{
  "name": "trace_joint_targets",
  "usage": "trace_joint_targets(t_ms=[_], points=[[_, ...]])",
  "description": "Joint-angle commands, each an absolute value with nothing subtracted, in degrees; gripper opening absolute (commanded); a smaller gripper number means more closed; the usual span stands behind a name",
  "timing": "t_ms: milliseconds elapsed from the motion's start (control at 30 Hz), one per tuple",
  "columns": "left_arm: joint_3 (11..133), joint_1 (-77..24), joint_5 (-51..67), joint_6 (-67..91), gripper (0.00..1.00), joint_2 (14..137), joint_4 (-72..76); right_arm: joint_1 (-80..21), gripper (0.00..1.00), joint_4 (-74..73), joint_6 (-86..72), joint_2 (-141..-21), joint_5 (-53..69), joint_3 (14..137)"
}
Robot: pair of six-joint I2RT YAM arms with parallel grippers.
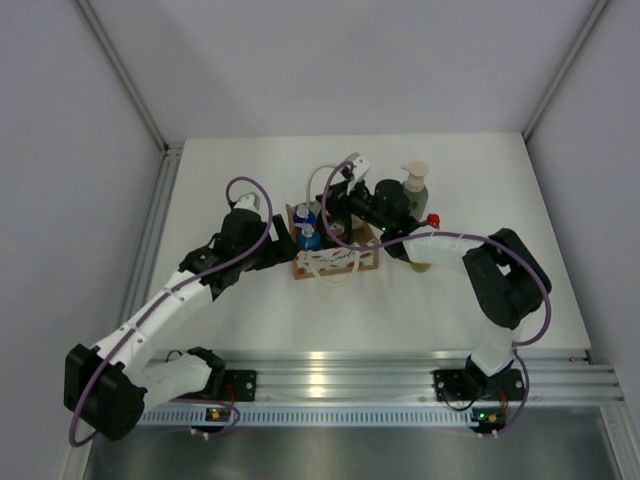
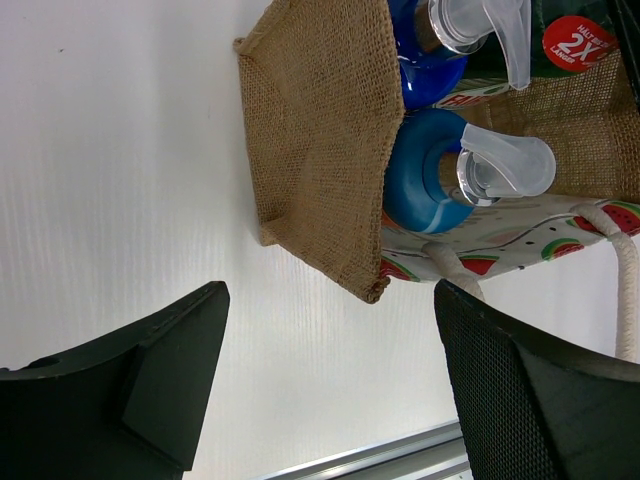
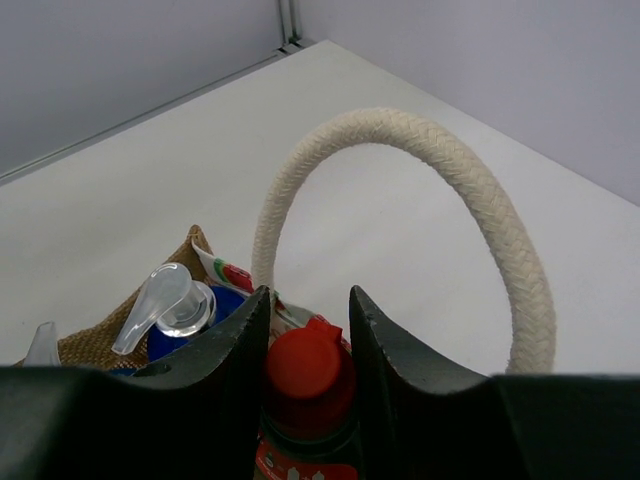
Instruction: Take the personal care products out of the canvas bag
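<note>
Canvas bag (image 2: 320, 150) holds blue bottles (image 2: 425, 185) and the red-capped bottle (image 3: 305, 375) your right gripper (image 3: 308, 310) pinches; your left gripper (image 2: 330, 295) gapes beside it.

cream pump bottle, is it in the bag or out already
Out: the pump bottle stands upright outside the canvas bag, past its right end; its base is hidden.
</note>
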State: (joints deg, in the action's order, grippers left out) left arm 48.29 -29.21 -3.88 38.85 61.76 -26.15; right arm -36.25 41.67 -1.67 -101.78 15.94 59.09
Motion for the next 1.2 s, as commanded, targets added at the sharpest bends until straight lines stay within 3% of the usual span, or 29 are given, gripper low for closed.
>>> trace_joint_targets(t_ms=[0, 67, 1167], points=[[47.99, -29.44, -4.04, 38.14, 0.88, 61.35, -24.7, -37.18, 0.13, 48.42, -2.02, -102.48, 16.87, 58.27], [48.08, -29.44, -4.04, 38.06, 0.88, 61.35, -24.7, -37.18, 0.0, 49.65, -2.2, -102.39, 17.49, 57.66], [47.9, -29.44, -3.78, 38.06, 0.88, 60.29, -24.7, -41.31, 0.0, 38.59, 1.3, -87.19, 5.98, 62.14]])
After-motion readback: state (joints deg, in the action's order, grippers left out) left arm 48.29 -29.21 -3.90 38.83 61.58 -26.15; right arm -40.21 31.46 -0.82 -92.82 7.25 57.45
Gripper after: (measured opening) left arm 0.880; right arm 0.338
